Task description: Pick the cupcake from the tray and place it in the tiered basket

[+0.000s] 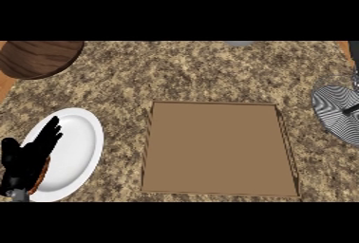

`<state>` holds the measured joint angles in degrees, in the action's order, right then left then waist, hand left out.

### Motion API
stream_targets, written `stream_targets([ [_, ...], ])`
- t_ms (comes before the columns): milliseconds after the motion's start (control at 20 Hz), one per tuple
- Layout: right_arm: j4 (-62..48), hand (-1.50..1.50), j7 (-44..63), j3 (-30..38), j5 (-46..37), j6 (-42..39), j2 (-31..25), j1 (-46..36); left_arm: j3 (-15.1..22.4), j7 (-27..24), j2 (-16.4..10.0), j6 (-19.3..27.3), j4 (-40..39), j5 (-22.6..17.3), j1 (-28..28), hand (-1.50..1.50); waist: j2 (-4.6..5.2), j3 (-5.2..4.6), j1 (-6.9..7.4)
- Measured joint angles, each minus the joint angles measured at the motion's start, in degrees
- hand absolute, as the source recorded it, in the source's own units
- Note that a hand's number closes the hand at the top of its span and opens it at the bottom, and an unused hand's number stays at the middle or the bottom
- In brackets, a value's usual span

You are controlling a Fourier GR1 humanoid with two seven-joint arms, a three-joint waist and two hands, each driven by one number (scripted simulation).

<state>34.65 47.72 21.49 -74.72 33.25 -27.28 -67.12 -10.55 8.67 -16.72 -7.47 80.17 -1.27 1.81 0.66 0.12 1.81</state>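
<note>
The brown tray [219, 149] lies in the middle of the counter, and nothing shows on its floor. No cupcake is visible anywhere. At the right edge the tiered basket [340, 114] shows as a round wire-mesh tier, partly cut off by the view. My left hand [28, 156] rests at the lower left with its fingers straight and pointing up, held over the left part of a white plate [77, 142]. A thin brown rim [46, 172] peeks out beside the hand; what it belongs to is hidden. My right hand is out of sight.
A round dark wooden board [38, 57] sits at the top left corner. A small grey object [240, 43] is cut off at the top edge. Speckled stone counter [175, 76] surrounds the tray.
</note>
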Motion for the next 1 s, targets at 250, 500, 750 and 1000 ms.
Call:
stream_targets([
  [250, -6.39, 1.5, -5.69, 1.07, 0.99, 1.32, -4.59, 0.68, -0.29, 0.38, 0.08, 0.05, -0.04, 0.0, -0.36, 0.0, 0.11, -0.12, -0.04],
  [500, -12.09, 1.5, -5.35, -5.6, -7.64, -9.79, -10.35, -0.22, 0.03, 1.05, 0.44, 0.57, 0.41, 0.43, -0.54, 0.0, 0.05, -0.18, 0.05],
  [750, -15.77, 1.5, -9.42, -9.33, -11.52, -18.88, -14.41, -3.51, -0.15, 1.13, 0.35, 0.31, -0.25, 0.42, -0.99, 0.0, -0.02, -0.14, 0.07],
  [1000, -17.53, 1.5, -13.66, -10.73, -12.8, -22.85, -16.62, -4.92, -0.76, 0.14, 0.03, -0.56, -1.03, 0.12, -0.84, 0.0, -0.13, -0.08, -0.1],
])
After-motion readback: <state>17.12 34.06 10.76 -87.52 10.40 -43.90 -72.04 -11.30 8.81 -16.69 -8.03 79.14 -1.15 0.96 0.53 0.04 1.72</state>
